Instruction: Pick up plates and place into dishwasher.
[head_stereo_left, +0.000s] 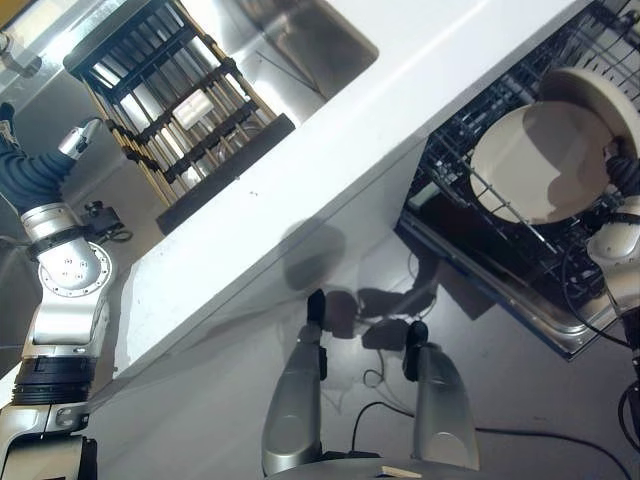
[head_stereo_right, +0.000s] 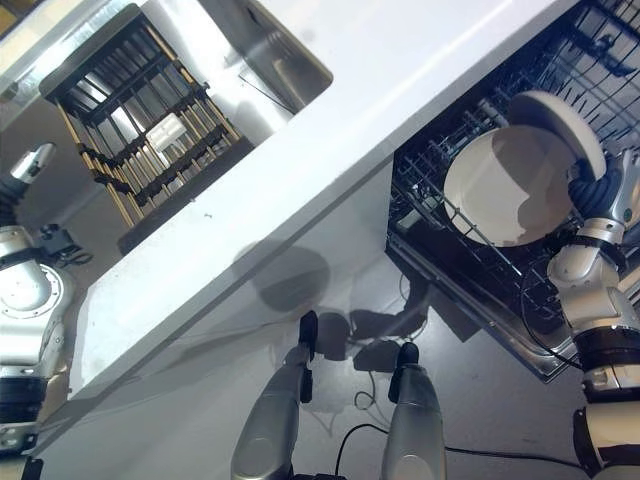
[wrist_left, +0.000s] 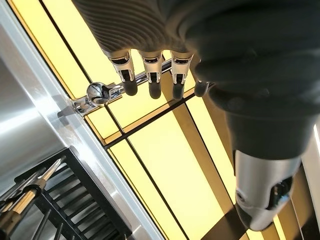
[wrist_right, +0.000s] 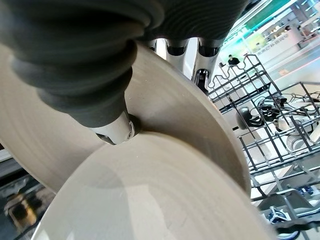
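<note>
1. The step in hand is the placing: the right hand (head_stereo_right: 598, 190) is at the dishwasher rack (head_stereo_left: 470, 120), gripping a cream plate (head_stereo_left: 600, 100) by its rim, with the thumb on one face and the fingers (wrist_right: 201, 80) behind the other, as the right wrist view shows.
2. A second cream plate (head_stereo_left: 530, 165) already stands tilted in the wire rack, just in front of the held one; the two overlap in the head views, and I cannot tell whether they touch.
3. The left hand (head_stereo_left: 80, 138) hangs with its fingers relaxed and empty beside the black dish rack (head_stereo_left: 170, 100), which stands in the stainless-steel sink (head_stereo_left: 310, 40) area.
4. The next move likely calls for easing the held plate down between the rack's tines and then loosening the pinch, without knocking the plate in front.
</note>
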